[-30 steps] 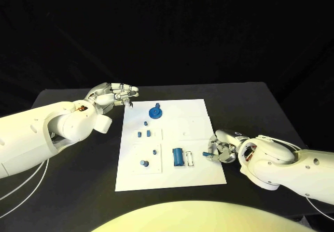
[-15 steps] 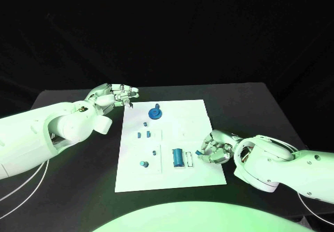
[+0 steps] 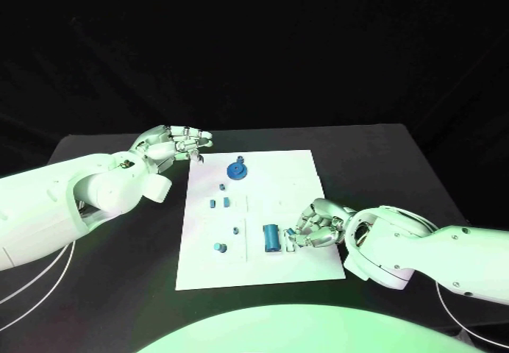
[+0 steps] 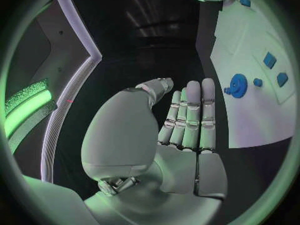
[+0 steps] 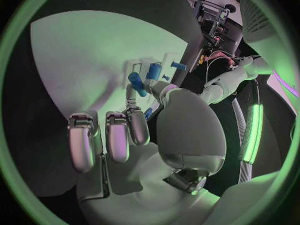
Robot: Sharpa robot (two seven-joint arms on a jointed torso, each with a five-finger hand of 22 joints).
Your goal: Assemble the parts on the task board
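Holding a small blue peg, the right hand hovers over the white task board; left hand empty, fingers apart; several blue parts look unassembled.

board: white task board lies in the middle of the black table, its long sides running from near edge to far edge
gear: blue gear near the board's far edge
cylinder: blue cylinder toward the board's near edge
small parts: little blue pieces along the board's left side
right hand: right hand over the board's right edge, just beside the cylinder, pinching a small blue part
left hand: left hand above the table off the board's far left corner, fingers nearly straight
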